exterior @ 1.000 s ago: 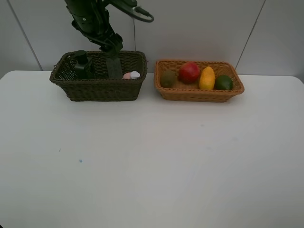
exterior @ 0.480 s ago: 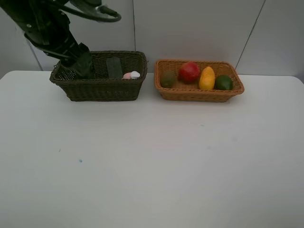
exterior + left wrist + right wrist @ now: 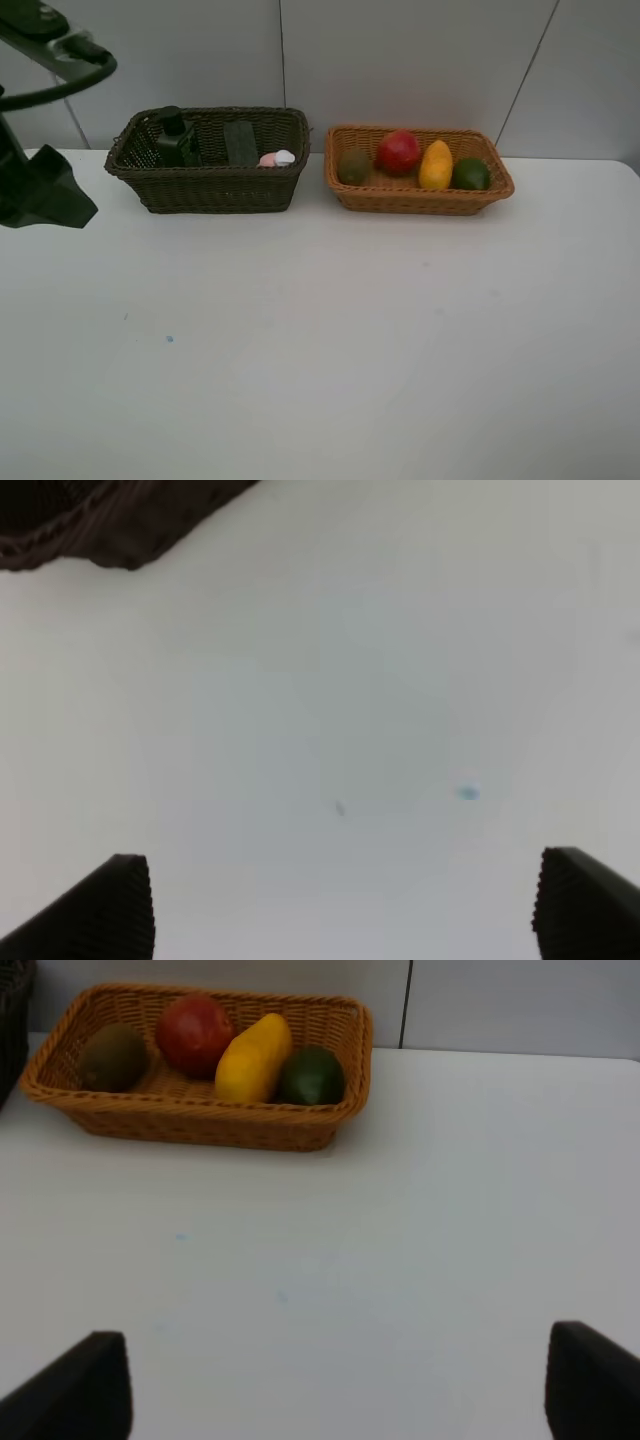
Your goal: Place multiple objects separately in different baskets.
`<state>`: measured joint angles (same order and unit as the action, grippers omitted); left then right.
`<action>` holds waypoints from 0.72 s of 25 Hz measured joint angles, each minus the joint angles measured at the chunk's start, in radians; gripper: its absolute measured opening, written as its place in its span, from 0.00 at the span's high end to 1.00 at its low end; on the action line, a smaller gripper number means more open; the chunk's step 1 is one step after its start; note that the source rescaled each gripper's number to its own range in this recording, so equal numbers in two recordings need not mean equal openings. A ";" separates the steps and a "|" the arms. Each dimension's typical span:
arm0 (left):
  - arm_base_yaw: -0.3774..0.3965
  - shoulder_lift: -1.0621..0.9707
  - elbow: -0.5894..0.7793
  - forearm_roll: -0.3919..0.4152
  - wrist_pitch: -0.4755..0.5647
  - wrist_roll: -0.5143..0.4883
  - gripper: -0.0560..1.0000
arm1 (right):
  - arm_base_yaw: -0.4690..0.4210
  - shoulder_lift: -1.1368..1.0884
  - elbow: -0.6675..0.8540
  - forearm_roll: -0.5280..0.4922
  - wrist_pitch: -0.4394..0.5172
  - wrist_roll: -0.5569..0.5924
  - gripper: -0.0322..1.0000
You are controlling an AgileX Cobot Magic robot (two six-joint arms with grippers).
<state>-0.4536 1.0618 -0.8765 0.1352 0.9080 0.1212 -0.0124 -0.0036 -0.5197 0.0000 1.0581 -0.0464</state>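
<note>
Two baskets (four fruits in one)

a plain white tabletop fills most of the exterior high frame, with a small blue speck at lower left. behind it, along the top, stands a pale grey panelled wall with thin dark seams. the light is soft and even.

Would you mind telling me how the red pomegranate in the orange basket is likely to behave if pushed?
The red pomegranate looks round and glossy, so it would probably roll rather than slide. It sits between the kiwi and the mango in the orange basket, which should limit any rolling. Its smooth skin may be somewhat slippery.
</note>
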 joint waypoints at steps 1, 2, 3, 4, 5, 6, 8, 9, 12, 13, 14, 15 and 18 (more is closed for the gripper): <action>0.000 -0.037 0.016 -0.005 0.018 0.000 0.00 | 0.000 0.000 0.000 0.000 0.000 0.000 0.00; 0.000 -0.074 0.031 -0.009 0.037 0.000 0.00 | 0.000 0.000 0.000 0.000 0.000 0.000 0.00; 0.000 -0.107 0.043 -0.011 0.056 0.000 0.00 | 0.000 0.000 0.000 0.000 0.000 0.000 0.00; 0.000 -0.132 0.056 -0.012 0.071 0.000 0.00 | 0.000 0.000 0.000 0.000 0.000 0.000 0.00; 0.000 -0.160 0.069 -0.012 0.090 0.000 0.00 | 0.000 0.000 0.000 0.000 0.000 0.000 0.00; 0.000 -0.185 0.080 -0.013 0.111 0.000 0.00 | 0.000 0.000 0.000 0.000 0.000 0.000 0.00; 0.000 -0.222 0.104 -0.028 0.155 0.000 0.00 | 0.000 0.000 0.000 0.000 0.000 0.000 0.00; 0.000 -0.243 0.119 -0.040 0.178 0.000 0.00 | 0.000 0.000 0.000 0.000 0.000 0.000 0.00; 0.004 -0.323 0.181 -0.078 0.211 0.000 0.00 | 0.000 0.000 0.000 0.000 0.000 0.000 0.00; 0.008 -0.357 0.206 -0.092 0.212 0.000 0.00 | 0.000 0.000 0.000 0.000 0.000 0.000 0.00; 0.015 -0.386 0.228 -0.104 0.214 -0.001 0.00 | 0.000 0.000 0.000 0.000 0.000 0.000 0.00; 0.022 -0.420 0.254 -0.115 0.214 -0.002 0.00 | 0.000 0.000 0.000 0.000 0.000 0.000 0.00; 0.052 -0.514 0.318 -0.153 0.175 -0.006 0.00 | 0.000 0.000 0.000 0.000 0.000 0.000 0.00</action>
<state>-0.4018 0.5482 -0.5586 -0.0177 1.0833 0.1150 -0.0124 -0.0036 -0.5197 0.0000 1.0581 -0.0464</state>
